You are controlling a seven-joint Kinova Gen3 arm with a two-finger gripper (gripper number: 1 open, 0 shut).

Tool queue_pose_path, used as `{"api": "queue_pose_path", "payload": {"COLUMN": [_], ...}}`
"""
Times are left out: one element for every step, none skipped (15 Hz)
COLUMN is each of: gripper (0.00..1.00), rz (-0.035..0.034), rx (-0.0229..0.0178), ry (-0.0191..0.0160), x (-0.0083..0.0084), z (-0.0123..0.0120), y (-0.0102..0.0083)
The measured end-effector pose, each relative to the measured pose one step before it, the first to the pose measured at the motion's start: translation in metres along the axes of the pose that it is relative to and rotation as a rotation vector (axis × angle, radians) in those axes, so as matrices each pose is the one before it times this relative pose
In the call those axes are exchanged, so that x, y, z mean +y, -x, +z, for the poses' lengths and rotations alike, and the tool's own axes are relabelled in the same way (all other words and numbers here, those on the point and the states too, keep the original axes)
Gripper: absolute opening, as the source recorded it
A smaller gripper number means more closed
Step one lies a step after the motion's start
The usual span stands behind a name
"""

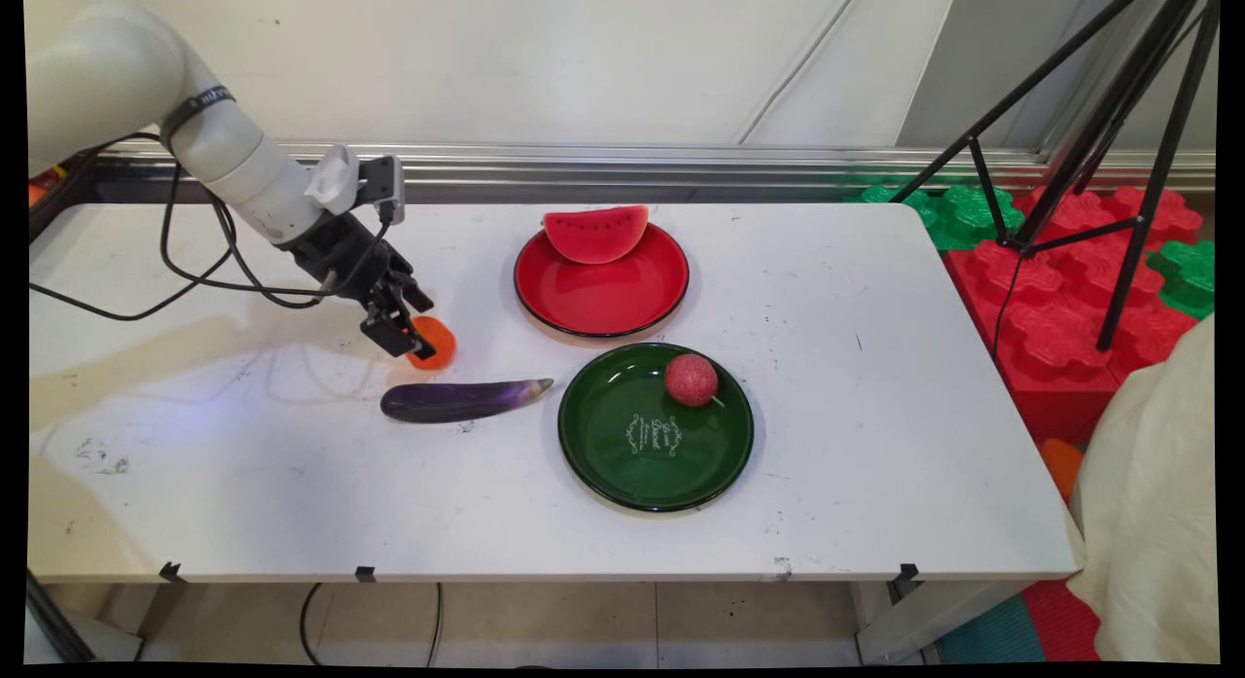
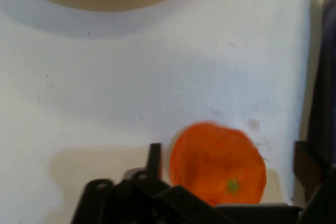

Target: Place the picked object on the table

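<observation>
From my station, the gripper sat left of centre in the main view, low over an orange on the white table. Its fingers stood spread either side of the fruit without visibly clamping it. Below lay an eggplant. Rightward, a watermelon slice rested on the far rim of a red plate, and a round red fruit sat in a green plate.
</observation>
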Motion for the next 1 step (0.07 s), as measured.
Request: {"api": "queue_pose_path", "payload": {"gripper": [1.00], "rz": [-0.00281], "rx": [0.00211], "ry": [-0.00072], "x": [-0.00137], "z": [0.00205], "y": [0.00064]}}
